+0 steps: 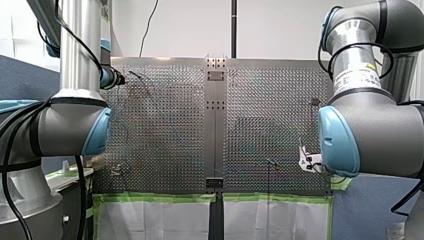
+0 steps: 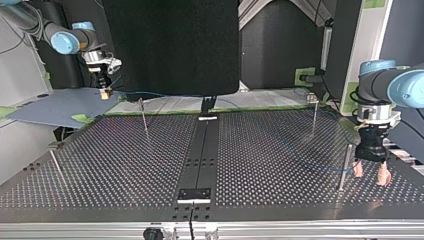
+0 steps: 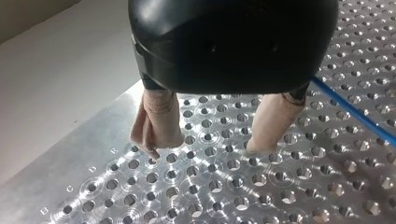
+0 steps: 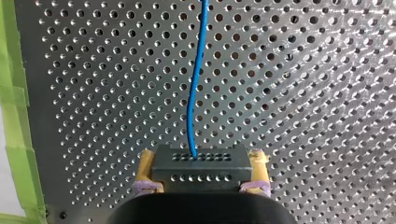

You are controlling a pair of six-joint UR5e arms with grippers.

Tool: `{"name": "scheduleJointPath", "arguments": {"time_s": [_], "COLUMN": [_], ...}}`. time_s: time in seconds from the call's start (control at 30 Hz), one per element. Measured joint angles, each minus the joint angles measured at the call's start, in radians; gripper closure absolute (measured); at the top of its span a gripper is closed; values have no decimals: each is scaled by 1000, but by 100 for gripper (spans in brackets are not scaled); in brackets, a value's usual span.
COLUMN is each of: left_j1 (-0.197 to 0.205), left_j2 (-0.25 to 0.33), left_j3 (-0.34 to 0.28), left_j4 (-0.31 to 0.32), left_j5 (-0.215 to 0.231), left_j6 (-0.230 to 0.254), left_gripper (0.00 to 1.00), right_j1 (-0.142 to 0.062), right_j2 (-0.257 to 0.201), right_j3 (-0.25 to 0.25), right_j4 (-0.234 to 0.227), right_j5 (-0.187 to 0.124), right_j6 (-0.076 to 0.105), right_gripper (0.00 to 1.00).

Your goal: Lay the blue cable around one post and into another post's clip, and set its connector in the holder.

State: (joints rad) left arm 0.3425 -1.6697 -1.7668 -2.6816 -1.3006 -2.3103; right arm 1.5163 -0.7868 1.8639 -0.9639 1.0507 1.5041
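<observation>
Two arms, front view: my left arm (image 1: 75,125) comes in at the view's left and my right arm (image 1: 370,130) at its right, both over the perforated table (image 1: 170,130). Green tape (image 1: 155,198) runs along the table's near edge. Neither pincer shows well enough here to read.
Top view, left pincer: the left pincer (image 2: 370,176) hangs at the view's right, fingers spread and empty, tips close to the table. It is just beside a thin upright post (image 2: 344,167).
Top view, right pincer: the right pincer (image 2: 105,93) is at the far left corner, well apart from the other; what it grips is too small to tell here.
Top view, other posts: a second post (image 2: 144,117) stands left of the middle strip, a third post (image 2: 314,114) far right, a fourth post (image 2: 56,169) near left.
Left wrist view: the beige pads (image 3: 159,119) stand apart with bare table holes between them. The blue cable (image 3: 355,114) runs beside the pincer, outside the fingers.
Right wrist view: the yellow pads (image 4: 145,168) press on both sides of the dark connector (image 4: 201,165), pinching it. The blue cable leaves the connector and runs ahead over the table.
</observation>
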Motion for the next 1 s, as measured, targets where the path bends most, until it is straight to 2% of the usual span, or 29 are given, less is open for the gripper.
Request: {"name": "scheduleJointPath", "arguments": {"time_s": [0.23,0.37,0.7,1.0], "left_j1": [0,-2,-3,-6], "left_j2": [0,0,3,38], "left_j3": [0,0,-1,-30], "left_j4": [-9,-24,-87,-69], "left_j5": [-2,-2,7,57], "left_j6": [-1,-16,-97,-157], "left_gripper": [0,0,0,0], "right_j1": [-7,-8,-7,-5], "right_j2": [11,11,11,11], "right_j3": [1,1,0,0], "right_j4": [-65,-97,-111,-109], "right_j5": [19,22,23,24], "right_j6": [65,89,96,96], "right_gripper": [100,100,100,100]}}
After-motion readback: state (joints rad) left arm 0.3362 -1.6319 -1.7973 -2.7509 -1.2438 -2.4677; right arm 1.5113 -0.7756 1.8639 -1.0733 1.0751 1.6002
